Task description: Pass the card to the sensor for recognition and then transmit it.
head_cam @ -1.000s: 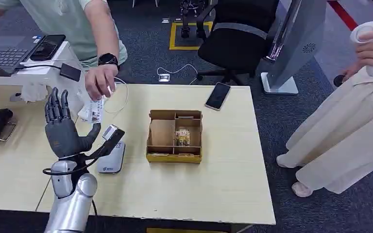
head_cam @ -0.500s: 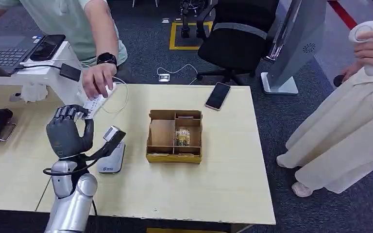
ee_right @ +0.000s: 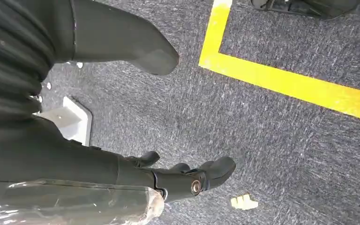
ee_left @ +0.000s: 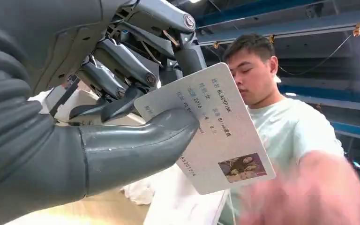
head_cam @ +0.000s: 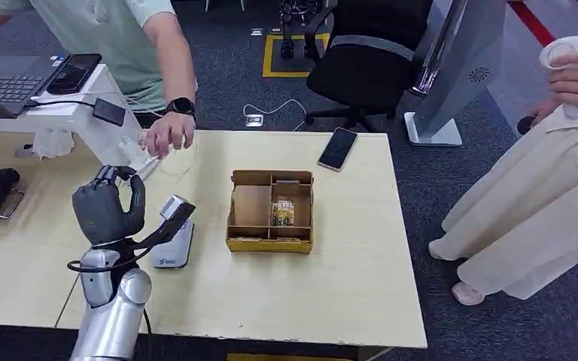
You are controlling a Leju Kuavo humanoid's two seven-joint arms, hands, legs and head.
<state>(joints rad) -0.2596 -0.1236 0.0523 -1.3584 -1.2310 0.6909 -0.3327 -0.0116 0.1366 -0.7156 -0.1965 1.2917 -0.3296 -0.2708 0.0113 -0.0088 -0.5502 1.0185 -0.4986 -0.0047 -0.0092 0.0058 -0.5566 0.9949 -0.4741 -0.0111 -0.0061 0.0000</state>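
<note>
Card (ee_left: 206, 131) pinched under thumb of left robot hand (head_cam: 105, 207), fingers curled behind

A pale wooden worktop (head_cam: 331, 286) stands on dark grey carpet (head_cam: 512, 323) marked with yellow tape (head_cam: 267, 56), a black office chair (head_cam: 369, 60) and a leaning grey panel (head_cam: 463, 60) behind it, blue beams (ee_left: 309, 26) crossing the ceiling overhead.

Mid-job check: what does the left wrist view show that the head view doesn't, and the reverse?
Left wrist view alone: the printed face of the card, pinched by the left hand. Head view alone: the sensor on the table, the cardboard box and the phone. Both: the left hand and the person in the light green shirt.
</note>
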